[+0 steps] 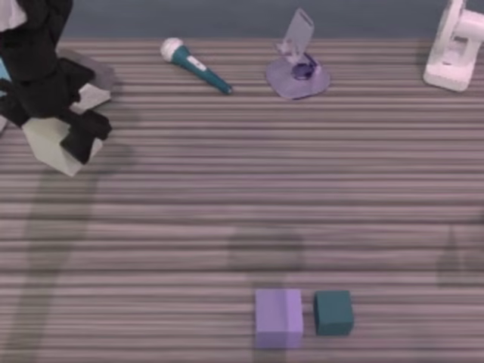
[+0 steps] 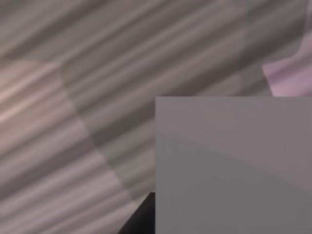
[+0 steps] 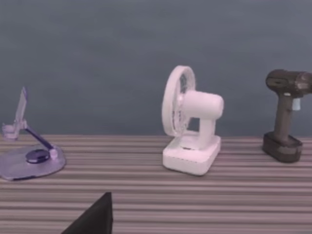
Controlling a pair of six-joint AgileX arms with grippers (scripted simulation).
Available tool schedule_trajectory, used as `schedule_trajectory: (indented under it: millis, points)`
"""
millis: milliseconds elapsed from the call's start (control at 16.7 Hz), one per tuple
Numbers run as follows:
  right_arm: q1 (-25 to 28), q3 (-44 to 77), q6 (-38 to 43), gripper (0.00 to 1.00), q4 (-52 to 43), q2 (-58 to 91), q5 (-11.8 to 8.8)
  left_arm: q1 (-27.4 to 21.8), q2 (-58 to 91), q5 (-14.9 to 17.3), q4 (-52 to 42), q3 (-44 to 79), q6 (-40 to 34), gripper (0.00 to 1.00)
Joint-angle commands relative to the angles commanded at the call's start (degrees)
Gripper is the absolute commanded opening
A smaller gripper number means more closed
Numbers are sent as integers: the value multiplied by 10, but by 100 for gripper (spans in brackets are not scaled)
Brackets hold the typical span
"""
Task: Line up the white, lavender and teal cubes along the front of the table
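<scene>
The left gripper (image 1: 72,140) is seen at the far left of the table (image 1: 227,212), closed on the white cube (image 1: 51,144), which is gripped by two dark fingers. In the left wrist view the white cube (image 2: 234,165) fills much of the picture. The lavender cube (image 1: 278,318) and the teal cube (image 1: 333,312) are set just beside each other at the front, lavender on the left. Along the back, a microphone (image 1: 194,66), a phone stand (image 1: 298,69) and a small fan (image 1: 455,47) are seen. A drill (image 3: 285,114) is shown beside the fan in the right wrist view. The right gripper is not seen well enough to tell its state
</scene>
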Motion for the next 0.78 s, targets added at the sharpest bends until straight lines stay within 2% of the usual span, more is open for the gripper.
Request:
schedule_trajectory:
  millis: [420, 600, 780]
  points:
    - [0, 0, 0, 100, 0, 0, 0, -16, -7, 0, 3, -10, -19, 0]
    - [0, 0, 0, 100, 0, 0, 0, -59, -38, -1, 10, -48, -91, 0]
    - [0, 0, 0, 100, 0, 0, 0, -121, -85, -2, 22, -111, -204, 0]
